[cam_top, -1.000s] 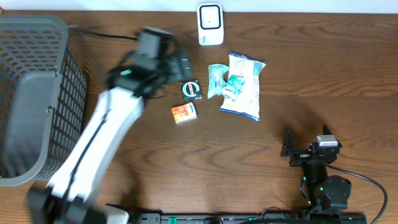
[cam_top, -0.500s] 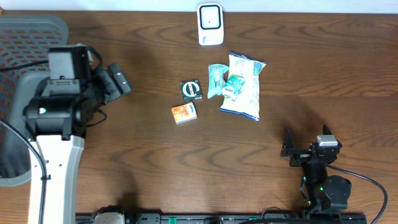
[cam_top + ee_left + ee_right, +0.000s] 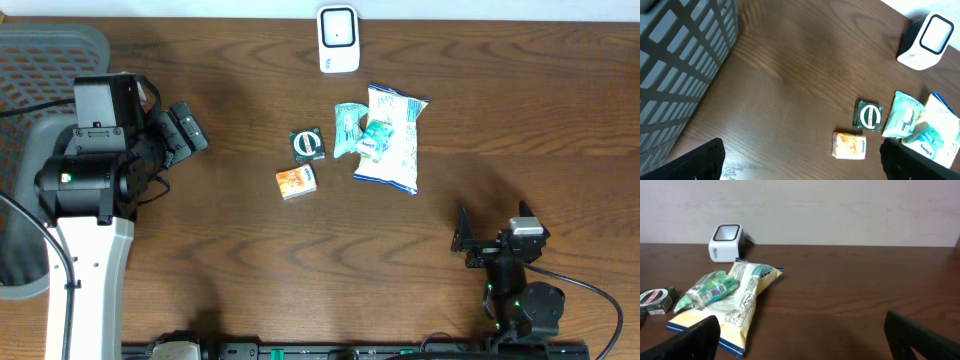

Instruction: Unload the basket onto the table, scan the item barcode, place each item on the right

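Five goods lie mid-table near one white box scanner (image 3: 338, 40): orange carton (image 3: 297, 182), dark green square packet (image 3: 307, 144), two pale green pouches (image 3: 350, 130), white-and-blue crinkly bag (image 3: 395, 145); left gripper (image 3: 183, 130) and right gripper (image 3: 493, 235) gape empty; one grey mesh basket (image 3: 30, 70), at left, escapes the right wrist view

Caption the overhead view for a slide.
Left gripper open beside the basket, right gripper open at front; scanner at rear, snack bag centre.
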